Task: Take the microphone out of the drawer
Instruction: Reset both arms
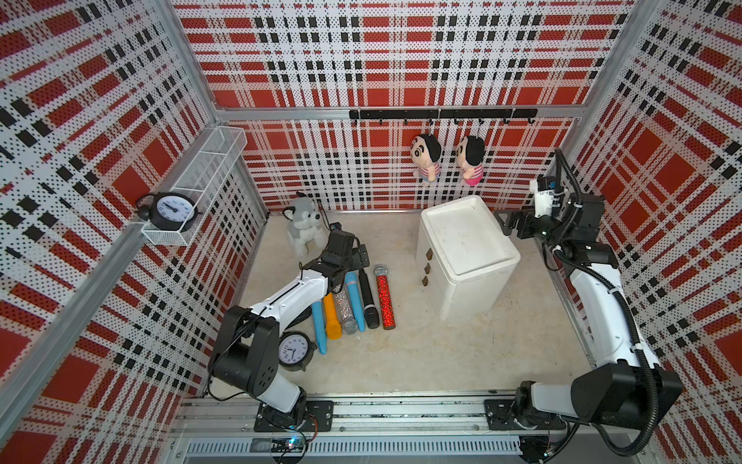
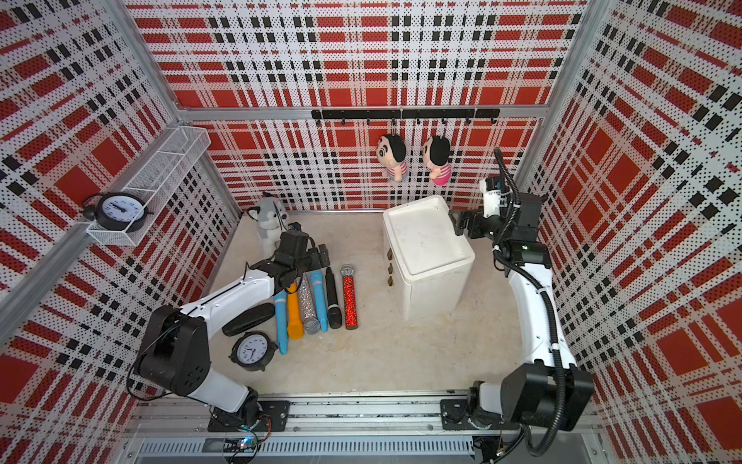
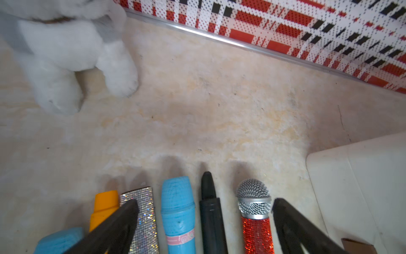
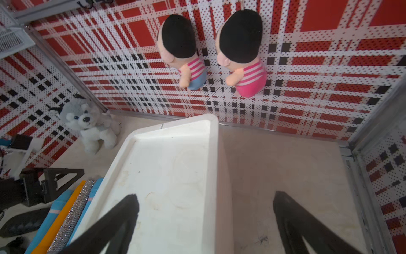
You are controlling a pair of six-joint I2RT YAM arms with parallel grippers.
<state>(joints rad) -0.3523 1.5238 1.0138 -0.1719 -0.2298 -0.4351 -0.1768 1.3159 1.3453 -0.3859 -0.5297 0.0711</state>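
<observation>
A white drawer cabinet stands at the back right, its three brown-handled drawers all shut, so their insides are hidden. Several microphones lie in a row on the floor to its left, among them a red glitter one, a black one, a blue one and a silver one. My left gripper hovers open over their far ends, holding nothing. My right gripper is open and empty above the cabinet's right edge.
A husky plush sits at the back left. A black clock and a dark case lie by the left arm. Two dolls hang on the back wall. A wire shelf with another clock juts from the left wall.
</observation>
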